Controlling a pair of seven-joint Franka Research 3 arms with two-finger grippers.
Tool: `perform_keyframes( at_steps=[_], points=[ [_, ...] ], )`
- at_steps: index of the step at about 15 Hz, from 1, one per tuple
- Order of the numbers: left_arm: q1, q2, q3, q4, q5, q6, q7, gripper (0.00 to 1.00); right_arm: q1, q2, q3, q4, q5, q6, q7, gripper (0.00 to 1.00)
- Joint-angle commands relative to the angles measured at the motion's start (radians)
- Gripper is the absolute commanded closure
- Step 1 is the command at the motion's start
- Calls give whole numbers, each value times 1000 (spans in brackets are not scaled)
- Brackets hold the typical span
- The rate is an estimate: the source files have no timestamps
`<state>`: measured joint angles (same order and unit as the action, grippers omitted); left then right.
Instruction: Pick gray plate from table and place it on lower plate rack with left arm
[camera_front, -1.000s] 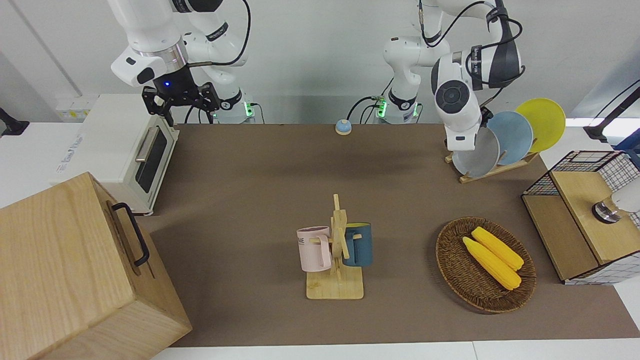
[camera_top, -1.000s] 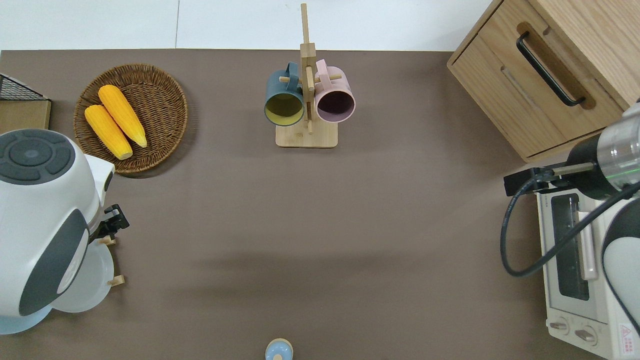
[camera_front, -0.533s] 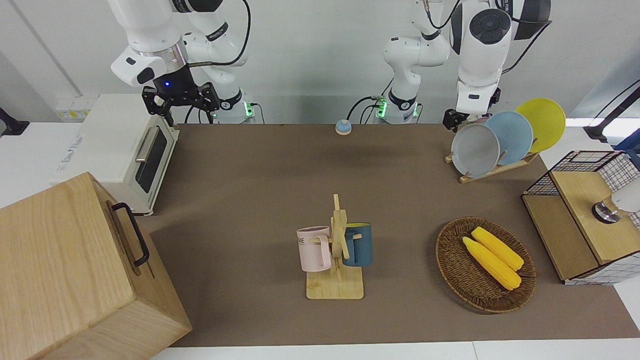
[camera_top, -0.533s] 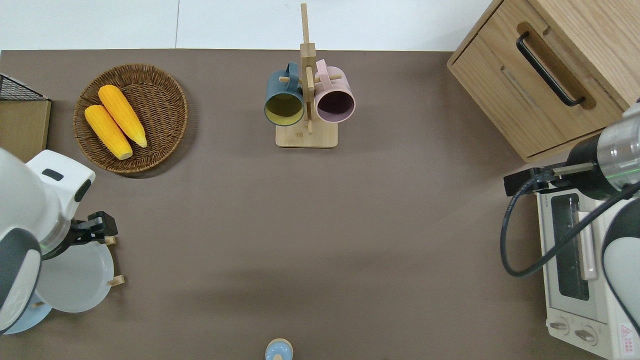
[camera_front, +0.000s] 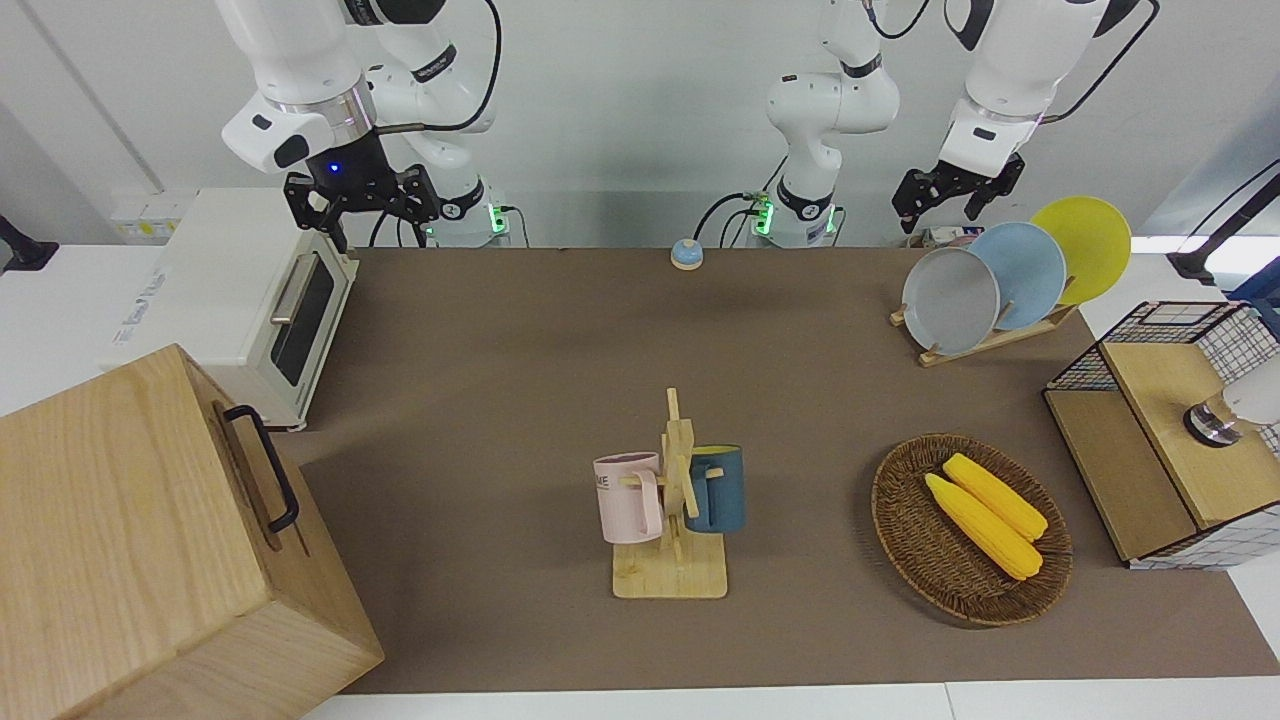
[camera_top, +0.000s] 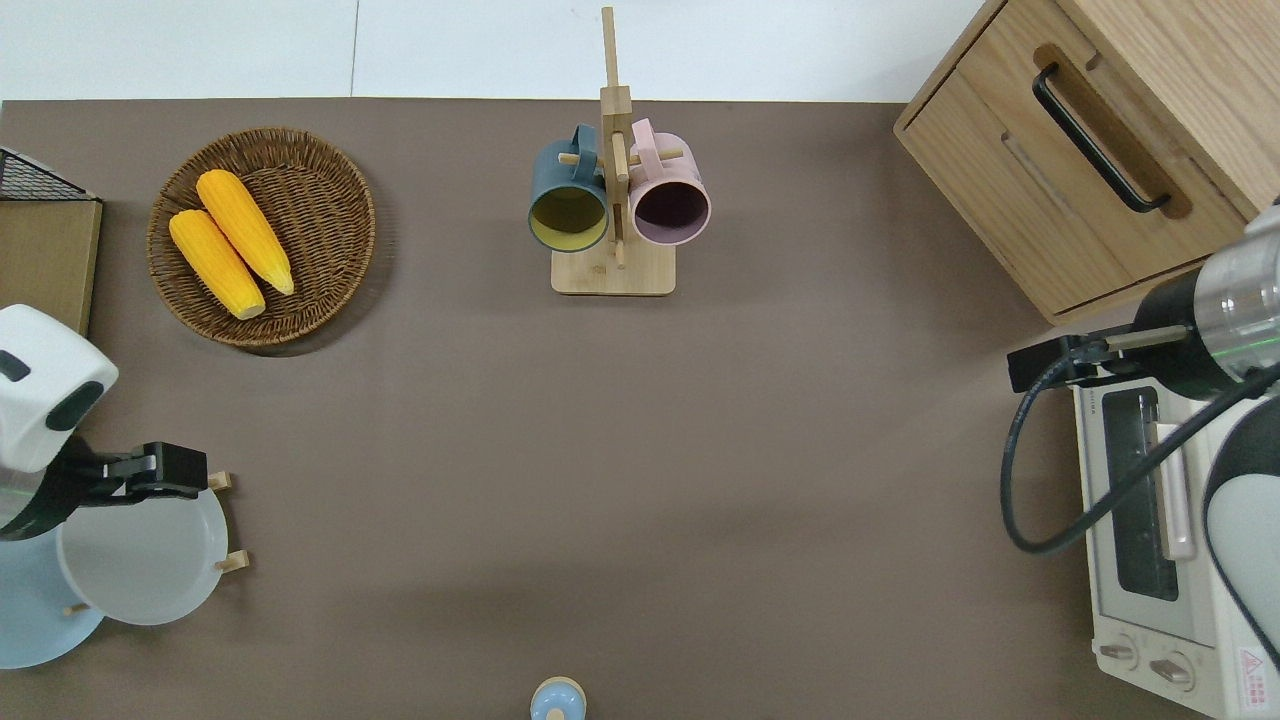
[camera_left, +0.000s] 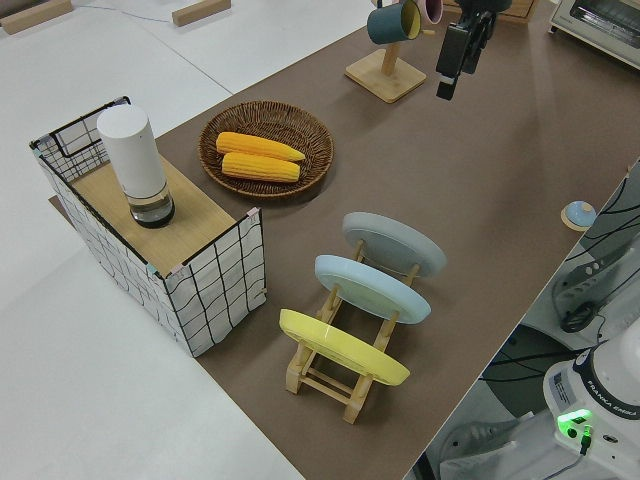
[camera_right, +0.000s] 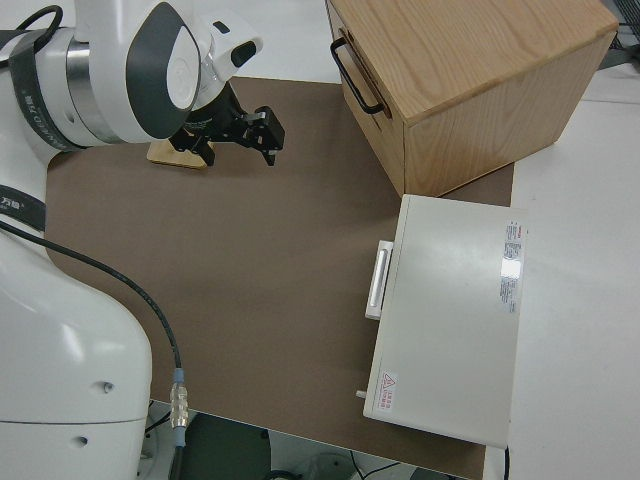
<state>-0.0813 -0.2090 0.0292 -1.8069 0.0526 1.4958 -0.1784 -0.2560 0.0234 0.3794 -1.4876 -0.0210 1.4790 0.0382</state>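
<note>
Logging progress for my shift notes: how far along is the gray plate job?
Done: the gray plate stands in the lower plate rack, in the slot beside the light blue plate. In hand: nothing; the left claw is open and raised above the rack. Left: only parking the left arm. The right arm is parked.

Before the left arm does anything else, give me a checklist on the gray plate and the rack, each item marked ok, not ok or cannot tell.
1. Gray plate seated on the rack, standing on edge: ok.
2. Left hand clear of the gray plate, holding nothing: ok.
3. Left hand open: ok.
4. Blue plate and yellow plate standing in their own slots: ok.
5. Gray plate apart from the blue plate: ok in the left side view.
6. Right arm parked, its hand out of the way: ok.
</note>
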Motion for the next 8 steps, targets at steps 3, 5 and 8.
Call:
perform_keyframes(
  at_steps=[3,5,8],
  points=[
    [31,-52,20,8,-45,-3,100,11,-26,-2,24,10,-2,-17,14,17],
    [32,-61,21,9,-54,-14,152,11,-26,-2,24,10,-2,-17,14,17],
    [32,-67,25,8,-50,3,146,9,-26,-2,24,10,-2,-17,14,17]
  ],
)
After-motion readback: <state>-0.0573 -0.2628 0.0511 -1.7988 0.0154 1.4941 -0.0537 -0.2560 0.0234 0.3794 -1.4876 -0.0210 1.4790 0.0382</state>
